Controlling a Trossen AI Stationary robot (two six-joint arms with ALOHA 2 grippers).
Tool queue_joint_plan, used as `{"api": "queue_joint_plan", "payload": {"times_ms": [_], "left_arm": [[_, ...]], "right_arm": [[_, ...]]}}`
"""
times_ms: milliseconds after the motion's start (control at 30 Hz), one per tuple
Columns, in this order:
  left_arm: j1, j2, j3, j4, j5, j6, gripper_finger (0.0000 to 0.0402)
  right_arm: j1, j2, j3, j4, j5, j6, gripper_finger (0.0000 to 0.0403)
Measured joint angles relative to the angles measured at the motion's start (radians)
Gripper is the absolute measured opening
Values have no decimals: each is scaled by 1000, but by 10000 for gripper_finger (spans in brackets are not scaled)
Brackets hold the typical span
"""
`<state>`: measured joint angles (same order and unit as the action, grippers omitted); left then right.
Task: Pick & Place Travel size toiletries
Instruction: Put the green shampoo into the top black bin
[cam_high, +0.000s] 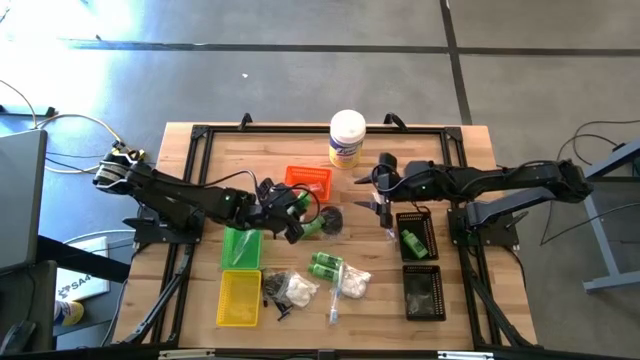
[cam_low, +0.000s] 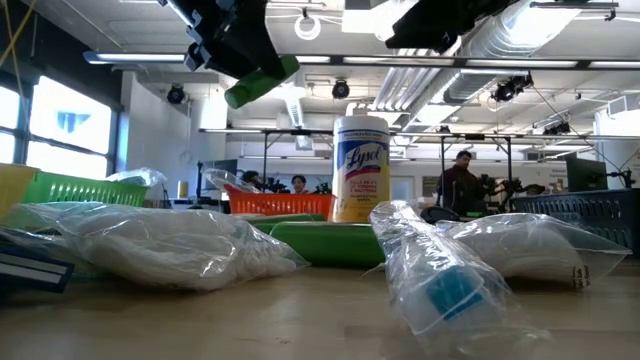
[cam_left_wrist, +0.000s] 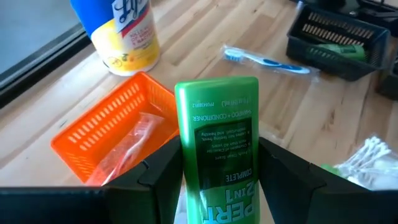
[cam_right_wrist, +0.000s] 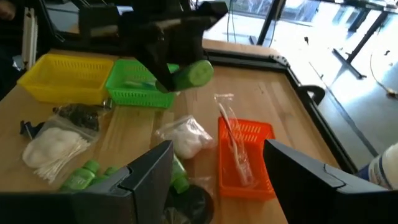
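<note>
The left tool (cam_high: 291, 205) was clamped on a green bottle (cam_left_wrist: 219, 158) and held it in the air above the middle of the bench (cam_high: 480, 160), just beside the orange tray (cam_high: 309, 179) and near the green tray (cam_high: 241, 246). In the left wrist view the bottle stood between the two dark fingers (cam_left_wrist: 155, 180), with its printed label toward the camera. The right tool (cam_high: 383, 205) had its fingers apart and held nothing; it hung next to the upper black tray (cam_high: 417, 233), in which one green bottle (cam_high: 411, 241) lay. More green bottles (cam_high: 325, 265) lay together on the bench in front of the trays, with bags of white fluffy bits (cam_high: 352, 283) and a clear-wrapped stick (cam_high: 333, 302) beside them. The yellow tray (cam_high: 239, 297) was near the front edge, and a white canister (cam_high: 347, 138) stood at the back
</note>
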<state>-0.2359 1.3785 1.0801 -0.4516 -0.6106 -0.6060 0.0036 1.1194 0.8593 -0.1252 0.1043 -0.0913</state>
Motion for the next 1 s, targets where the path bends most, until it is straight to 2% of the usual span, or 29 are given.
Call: {"api": "queue_joint_plan", "payload": {"times_ms": [333,600,800,1000], "left_arm": [[0,-7,0,60,58,77,180],[0,-18,0,55,58,86,180],[-20,1,0,66,58,26,180],[-19,1,0,60,56,11,180]], "right_arm": [[14,0,0,-61,-3,121,243],[23,0,0,-66,-4,117,243],[23,0,0,-121,3,110,243],[23,0,0,-133,37,35,243]]}}
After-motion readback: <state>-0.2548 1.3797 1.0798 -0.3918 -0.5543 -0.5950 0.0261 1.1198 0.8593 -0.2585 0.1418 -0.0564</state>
